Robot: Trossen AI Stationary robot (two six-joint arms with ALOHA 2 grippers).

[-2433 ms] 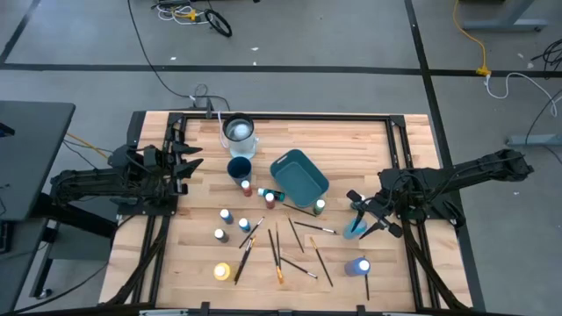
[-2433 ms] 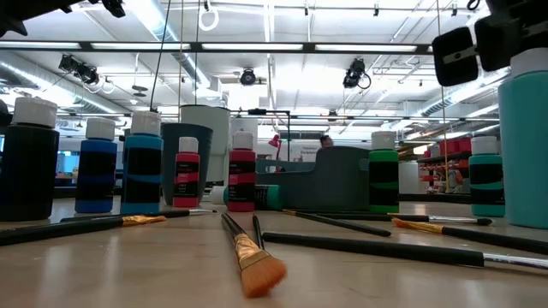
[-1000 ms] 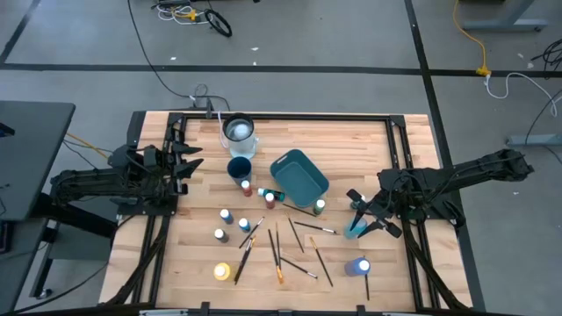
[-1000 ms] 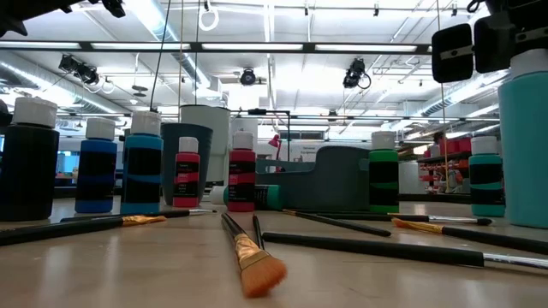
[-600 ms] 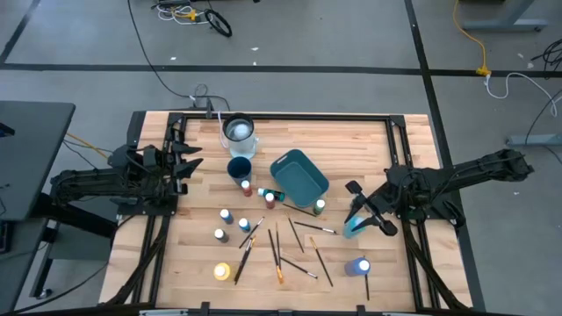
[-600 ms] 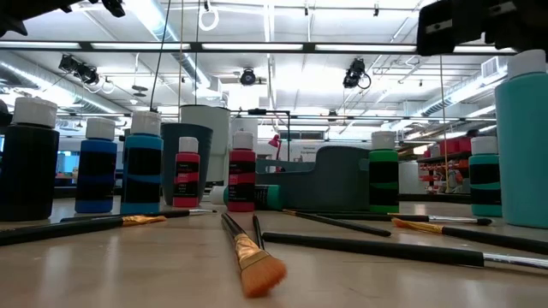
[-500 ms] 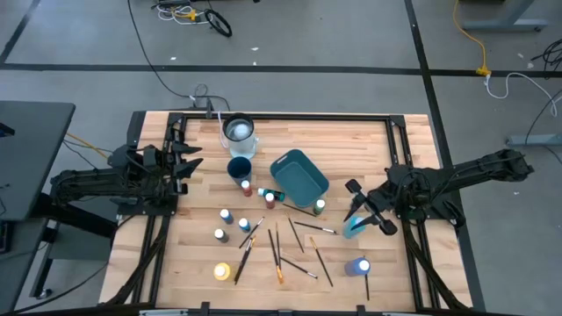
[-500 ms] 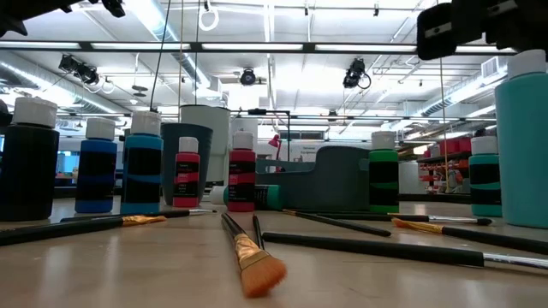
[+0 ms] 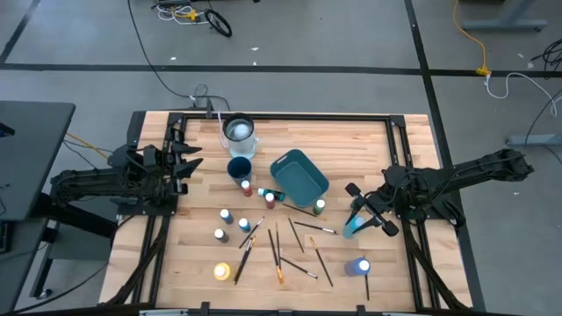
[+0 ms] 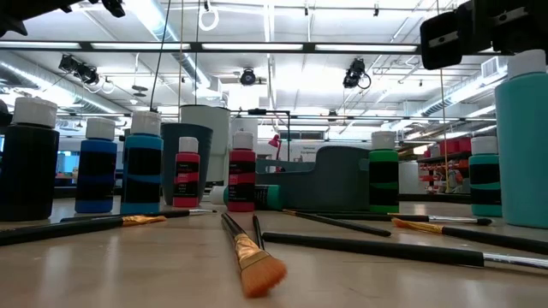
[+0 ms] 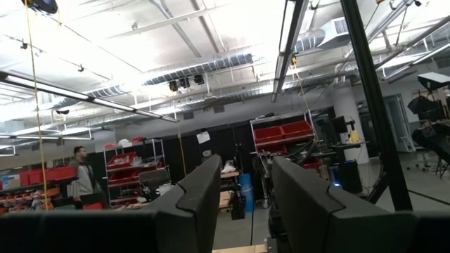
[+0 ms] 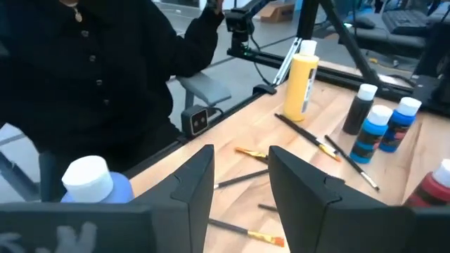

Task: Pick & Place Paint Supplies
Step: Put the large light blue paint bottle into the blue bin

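A teal paint bottle (image 9: 351,230) (image 10: 524,145) stands upright on its base at the table's right. My right gripper (image 9: 367,211) (image 12: 242,176) hovers open just above and beside the bottle, with nothing between its fingers. Other small paint bottles (image 9: 226,215) and thin brushes (image 9: 281,246) are spread over the middle of the table. A blue bottle (image 9: 358,266) and a yellow one (image 9: 222,271) stand near the front edge. My left gripper (image 9: 191,162) (image 11: 242,204) waits open at the table's left edge, raised and pointing upward.
A teal tray (image 9: 299,175) lies at the table's middle, with a dark blue cup (image 9: 239,167) and a clear pitcher (image 9: 239,132) to its left. Brushes (image 10: 248,248) lie flat on the wood. A person in black clothing (image 12: 91,63) stands past the table's near edge.
My right gripper has risen a little above the teal bottle and tipped its fingers up from slanting down to nearly level. The gap between its fingers looks the same. The teal bottle has stayed standing where it was.
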